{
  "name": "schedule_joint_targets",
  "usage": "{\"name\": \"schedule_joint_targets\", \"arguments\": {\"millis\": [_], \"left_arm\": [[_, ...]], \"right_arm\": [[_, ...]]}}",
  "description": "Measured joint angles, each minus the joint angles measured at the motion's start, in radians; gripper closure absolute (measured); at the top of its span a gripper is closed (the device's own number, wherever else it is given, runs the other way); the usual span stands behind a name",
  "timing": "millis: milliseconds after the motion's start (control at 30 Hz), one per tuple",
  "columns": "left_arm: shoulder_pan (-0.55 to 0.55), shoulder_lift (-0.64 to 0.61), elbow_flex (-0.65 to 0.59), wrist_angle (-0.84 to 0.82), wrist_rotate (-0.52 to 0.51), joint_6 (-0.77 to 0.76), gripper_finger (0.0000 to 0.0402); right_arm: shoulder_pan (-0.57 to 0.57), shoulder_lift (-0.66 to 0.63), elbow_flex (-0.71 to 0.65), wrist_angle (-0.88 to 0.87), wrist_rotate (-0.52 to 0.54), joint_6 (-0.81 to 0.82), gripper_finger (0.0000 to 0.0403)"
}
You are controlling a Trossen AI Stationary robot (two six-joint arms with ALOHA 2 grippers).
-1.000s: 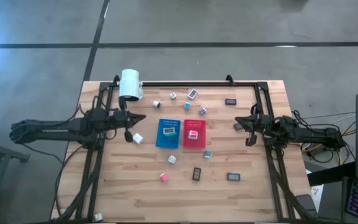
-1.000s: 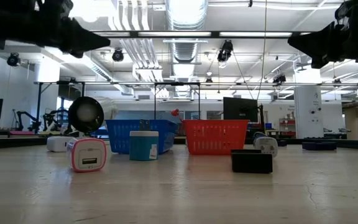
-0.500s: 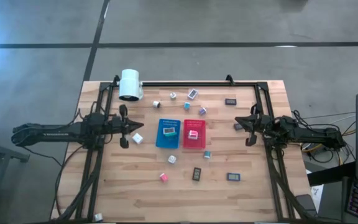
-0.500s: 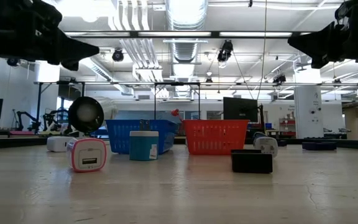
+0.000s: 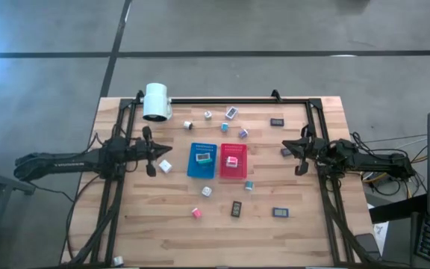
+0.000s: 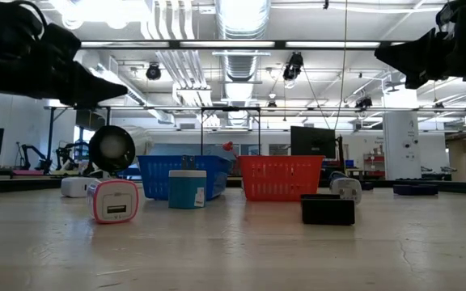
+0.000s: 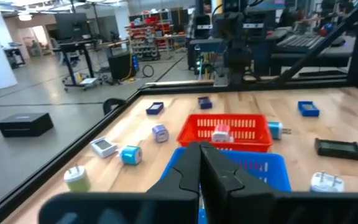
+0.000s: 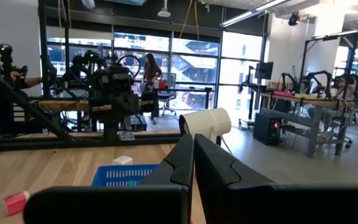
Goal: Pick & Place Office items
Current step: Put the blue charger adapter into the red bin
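My left gripper [image 5: 149, 152] is pinched shut on nothing, hanging above the table [image 5: 312, 224] just beside a white cube [image 5: 165, 167] left of the blue tray [image 5: 201, 169], and my right gripper [image 5: 298, 151] is closed and empty too, parked over on its side. So far two items sit in the blue tray and one in the red tray [image 5: 233, 170]. I'd say we're barely started, since the rest of the office items [image 5: 237, 208] are scattered all around the trays waiting to be picked.

table [image 5: 163, 224] was pale wood planks, matt, visible grain. blue tray [image 5: 201, 161] and red tray [image 5: 233, 162] looked like perforated plastic. white cylinder [image 5: 156, 101] smooth, slightly glossy. both arms matt black; table frame [image 5: 222, 100] dark metal.
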Motion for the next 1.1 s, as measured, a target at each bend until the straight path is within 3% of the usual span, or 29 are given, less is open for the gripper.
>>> {"name": "schedule_joint_targets", "arguments": {"millis": [300, 1100], "left_arm": [[0.011, 0.003, 0.000, -0.006, 0.064, 0.033, 0.0394], [0.011, 0.004, 0.000, 0.005, 0.063, -0.006, 0.0392]], "right_arm": [[0.000, 0.000, 0.000, 0.000, 0.000, -0.001, 0.0394], [0.000, 0.000, 0.000, 0.007, 0.000, -0.018, 0.0394]]}}
